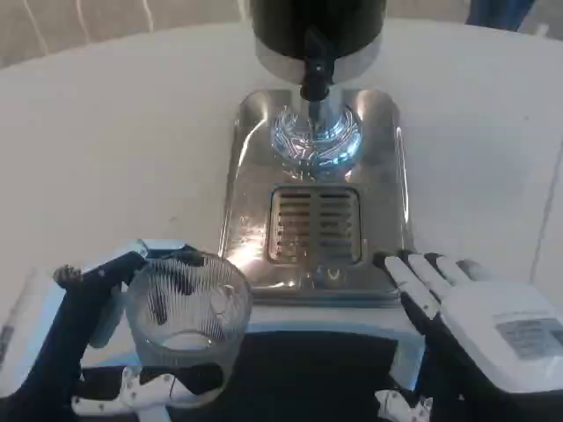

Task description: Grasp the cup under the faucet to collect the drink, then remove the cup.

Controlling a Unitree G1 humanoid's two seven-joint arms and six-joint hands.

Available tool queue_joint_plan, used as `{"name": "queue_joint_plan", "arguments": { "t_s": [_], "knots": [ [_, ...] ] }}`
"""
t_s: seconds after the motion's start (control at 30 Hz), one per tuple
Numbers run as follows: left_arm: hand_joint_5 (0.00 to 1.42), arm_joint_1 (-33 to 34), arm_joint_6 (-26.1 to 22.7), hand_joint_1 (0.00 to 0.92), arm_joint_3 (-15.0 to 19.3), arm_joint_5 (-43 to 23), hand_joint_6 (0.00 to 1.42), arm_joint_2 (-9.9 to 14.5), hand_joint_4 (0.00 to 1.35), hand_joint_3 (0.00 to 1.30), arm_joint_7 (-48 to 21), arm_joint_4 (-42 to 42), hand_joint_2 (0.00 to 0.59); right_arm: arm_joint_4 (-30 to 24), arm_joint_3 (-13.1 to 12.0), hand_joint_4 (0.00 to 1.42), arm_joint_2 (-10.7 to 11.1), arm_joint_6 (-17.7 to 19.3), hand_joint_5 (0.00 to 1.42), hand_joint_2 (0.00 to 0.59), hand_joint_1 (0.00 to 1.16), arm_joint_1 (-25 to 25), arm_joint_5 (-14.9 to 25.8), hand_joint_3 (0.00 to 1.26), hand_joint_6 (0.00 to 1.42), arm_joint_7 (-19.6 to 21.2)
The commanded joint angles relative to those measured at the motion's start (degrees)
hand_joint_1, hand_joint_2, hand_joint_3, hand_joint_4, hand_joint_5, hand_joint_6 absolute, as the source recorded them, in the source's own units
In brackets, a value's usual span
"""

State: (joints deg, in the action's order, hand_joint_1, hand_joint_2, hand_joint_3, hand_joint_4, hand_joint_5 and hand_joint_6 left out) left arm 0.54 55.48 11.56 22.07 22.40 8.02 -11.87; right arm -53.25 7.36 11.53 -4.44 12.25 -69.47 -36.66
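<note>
A clear ribbed glass cup (186, 316) stands upright at the lower left, held by my left hand (132, 352), whose black and white fingers wrap around its sides. It sits to the left of the steel drip tray (255, 176), well short of the black faucet (315, 75) of the drink dispenser (318, 31) at the top centre. The cup looks empty. My right hand (479, 321) lies at the lower right, by the tray's front right corner, its fingers stretched forward and holding nothing.
The drip tray has a slotted grate (315, 226) in its middle and a round shiny base under the faucet (315, 141). The white table (106, 141) spreads out on both sides.
</note>
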Motion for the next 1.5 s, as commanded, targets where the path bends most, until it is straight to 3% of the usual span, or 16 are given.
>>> {"name": "queue_joint_plan", "arguments": {
  "t_s": [0.03,0.57,0.9,1.5],
  "knots": [
    [1.36,0.3,-0.2,0.557,0.1,-0.4,1.42,-0.2,1.13,0.95,1.0,0.0,0.047,0.0,-0.1,0.00,-0.5,0.4,0.00,0.439,0.43,0.2,-0.1,0.00,0.00,-0.2],
    [1.36,1.0,-1.4,0.561,-0.4,-0.7,1.42,-0.4,1.13,0.95,0.8,0.0,0.048,0.2,-0.5,0.00,-0.6,0.4,0.00,0.443,0.43,0.1,0.2,0.00,0.00,-0.3],
    [1.36,4.0,-4.5,0.561,-2.3,0.0,1.42,-2.9,1.13,0.95,1.6,-1.0,0.048,-1.2,-1.2,0.00,-0.9,0.2,0.00,0.462,0.41,1.9,-0.2,0.00,0.00,-1.2],
    [1.36,19.7,-6.1,0.561,-7.2,7.1,1.42,-4.8,1.13,0.95,13.1,-18.0,0.048,-3.9,-3.0,0.00,-1.9,0.2,0.00,0.461,0.39,2.4,-1.2,0.00,0.00,-7.5]
  ]
}}
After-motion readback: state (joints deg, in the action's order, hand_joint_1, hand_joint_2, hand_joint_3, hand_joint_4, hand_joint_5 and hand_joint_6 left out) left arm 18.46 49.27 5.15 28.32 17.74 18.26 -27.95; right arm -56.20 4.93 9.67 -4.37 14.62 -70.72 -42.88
